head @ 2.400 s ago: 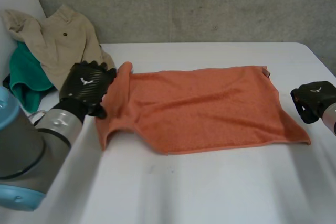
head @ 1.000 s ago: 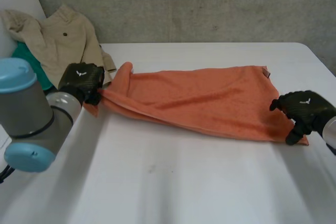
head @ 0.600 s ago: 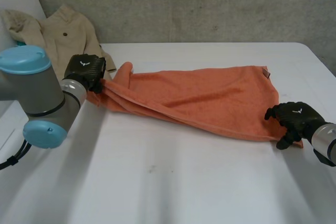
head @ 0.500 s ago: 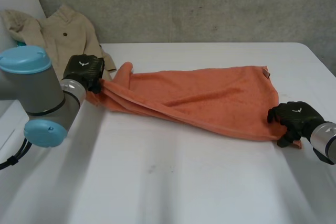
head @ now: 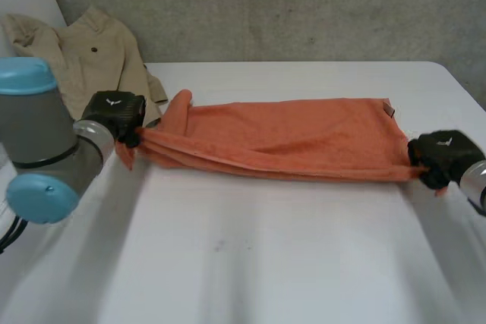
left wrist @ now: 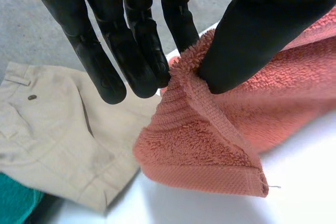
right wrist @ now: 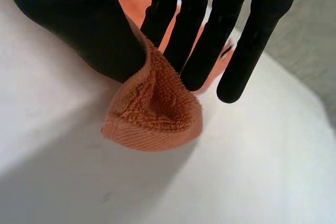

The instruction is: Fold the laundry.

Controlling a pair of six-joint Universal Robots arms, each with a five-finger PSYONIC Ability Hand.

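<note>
Orange towel [head: 288, 140] is stretching taut so it folds clean, I reckon. My left hand [head: 115, 113] and right hand [head: 442, 154] are each pinching a corner.

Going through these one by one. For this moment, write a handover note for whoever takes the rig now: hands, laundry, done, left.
Left hand: pinching the towel by a corner at its left end, thumb against fingers.
Right hand: pinching a corner at the right end likewise.
Towel: stretched between the hands, far edge on the table. Beige garment lies beyond the left hand.
Done: both corners gripped.
Left: lay the held edge over and finish folding, then the garment.
</note>
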